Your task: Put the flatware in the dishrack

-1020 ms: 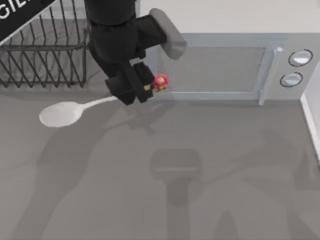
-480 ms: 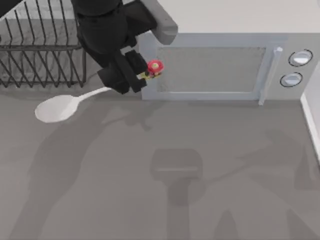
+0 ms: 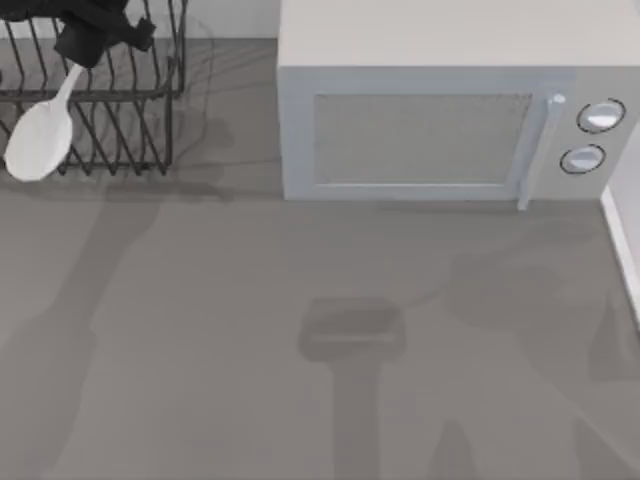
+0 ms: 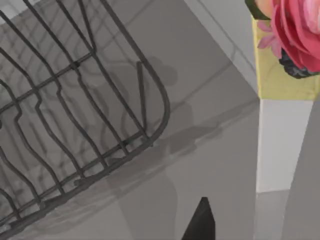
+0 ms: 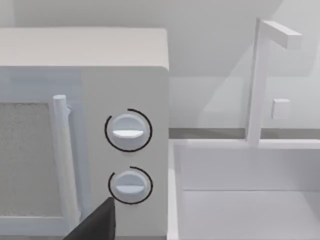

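A smooth grey counter (image 3: 330,340) fills most of the top view, marked with soft dark shadows of the arms and otherwise bare across its middle and front. At its back stands a pale grey box-shaped microwave (image 3: 440,100) with a mesh-patterned door window, a vertical bar handle and two round dials (image 5: 128,130) on its right side. In the right wrist view a white sink basin (image 5: 245,195) with a thin angular white tap (image 5: 260,75) sits just beside the microwave, against a plain light wall.

In the top view's back left corner stands the black wire dishrack (image 3: 120,110) of thin upright and slanted bars. The left gripper (image 3: 95,30) hangs over it, its fingers closed on the slim handle of the white spoon (image 3: 40,140), near the handle's end. The spoon slants down from the fingers, its oval bowl lying over the rack's front bars towards the left edge of the counter. In the left wrist view the handle (image 4: 280,150) runs up to a yellow band and a pink-red flower-like knob (image 4: 295,30), with the rack's rounded corner (image 4: 150,125) below it on the grey surface.

A dark finger tip of the right gripper (image 5: 97,225) shows in the right wrist view, facing the microwave's dials; I cannot tell whether its fingers are open or closed.
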Motion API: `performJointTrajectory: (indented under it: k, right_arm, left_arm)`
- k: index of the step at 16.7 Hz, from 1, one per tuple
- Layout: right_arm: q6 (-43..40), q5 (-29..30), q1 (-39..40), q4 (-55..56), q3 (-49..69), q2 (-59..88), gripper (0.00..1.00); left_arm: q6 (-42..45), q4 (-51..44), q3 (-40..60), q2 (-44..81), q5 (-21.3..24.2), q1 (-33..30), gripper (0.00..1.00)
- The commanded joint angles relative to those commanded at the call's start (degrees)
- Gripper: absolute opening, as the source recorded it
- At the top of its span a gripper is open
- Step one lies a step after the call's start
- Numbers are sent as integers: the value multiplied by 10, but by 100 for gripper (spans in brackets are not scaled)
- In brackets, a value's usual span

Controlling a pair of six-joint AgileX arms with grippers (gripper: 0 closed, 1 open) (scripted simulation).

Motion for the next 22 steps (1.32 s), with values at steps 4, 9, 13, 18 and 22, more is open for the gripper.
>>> performJointTrajectory:
  k: [4,9,13,18,22]
  right_arm:
    - [0,0,0,0,0,0,100]
    - [0,0,0,0,0,0,100]
    - [0,0,0,0,0,0,100]
    - [0,0,0,0,0,0,100]
    - [0,0,0,0,0,0,100]
  left_arm:
    - [-76,208,-140,-156,24,110,0]
    - [-157,397,-273,-328,52,221,0]
    - [-183,443,-308,-374,60,253,0]
    - [-181,443,-306,-371,59,251,0]
    - [-182,505,-308,-310,52,247,0]
